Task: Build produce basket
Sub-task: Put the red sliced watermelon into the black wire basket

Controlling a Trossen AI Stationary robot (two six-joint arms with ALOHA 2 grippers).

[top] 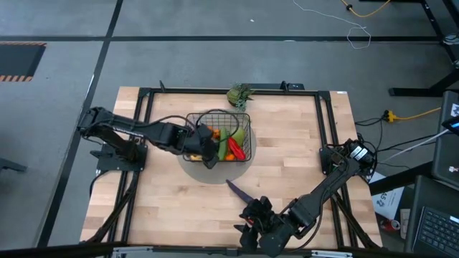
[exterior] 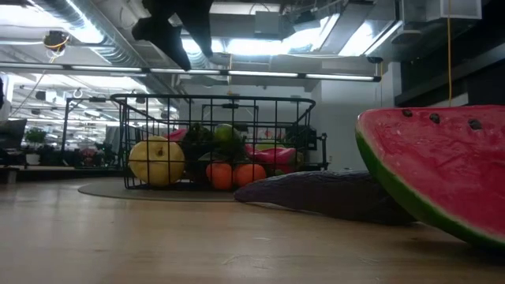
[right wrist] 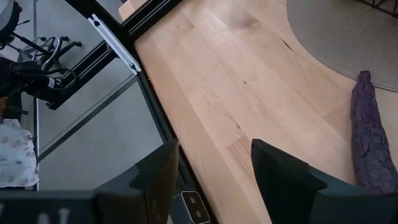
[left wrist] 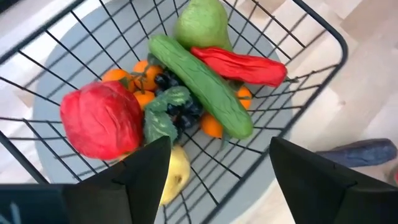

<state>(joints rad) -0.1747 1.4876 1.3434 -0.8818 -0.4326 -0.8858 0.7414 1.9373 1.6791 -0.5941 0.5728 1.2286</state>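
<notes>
We are seeing the black wire basket [top: 219,137] on its grey mat [exterior: 102,190] mid-worktop, already holding a green pear [left wrist: 200,23], cucumber [left wrist: 200,84], red chili [left wrist: 239,65], red pepper [left wrist: 101,120], oranges [exterior: 237,174], grapes [left wrist: 177,99] and a yellow pear [exterior: 156,160]. The left gripper [left wrist: 214,168] is hovering over it, jaws spread and empty. We are judging the purple eggplant [top: 239,190] on the worktop and a watermelon slice [exterior: 434,170] as left, near the right gripper [right wrist: 208,165], jaws apart.

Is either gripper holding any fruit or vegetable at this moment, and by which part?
Nothing is held. The left gripper hangs open over the basket with its fingers empty. The right gripper is open too, over bare table beside the eggplant.
</notes>
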